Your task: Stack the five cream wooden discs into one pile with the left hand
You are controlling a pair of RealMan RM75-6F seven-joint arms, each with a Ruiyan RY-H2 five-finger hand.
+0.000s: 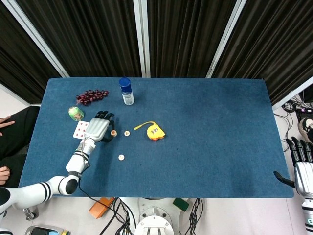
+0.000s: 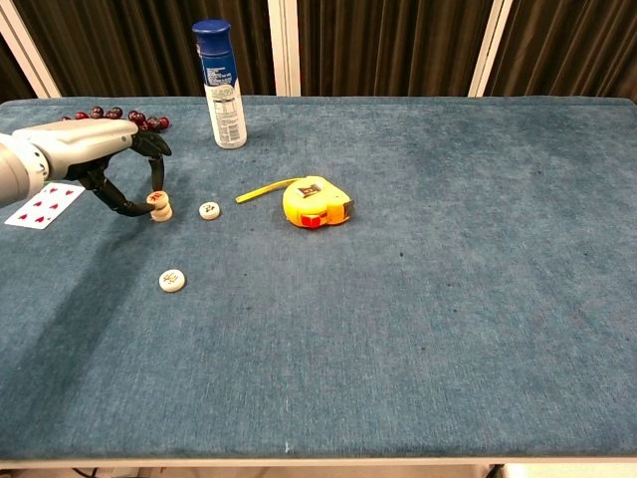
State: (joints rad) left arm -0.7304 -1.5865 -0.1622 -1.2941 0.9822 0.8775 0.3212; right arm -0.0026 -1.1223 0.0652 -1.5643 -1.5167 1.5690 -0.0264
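Two cream wooden discs lie alone on the blue cloth table (image 2: 448, 299): one disc (image 2: 209, 210) in the upper left of the chest view, another disc (image 2: 171, 281) lower down. A small pile of discs (image 2: 159, 205) stands left of the first one, and the left hand (image 2: 95, 149) rests its thumb and fingertip around it without gripping a disc. The right hand (image 1: 304, 169), fingers apart and holding nothing, waits beyond the right table edge. A yellow tape measure (image 2: 316, 202) lies near the centre.
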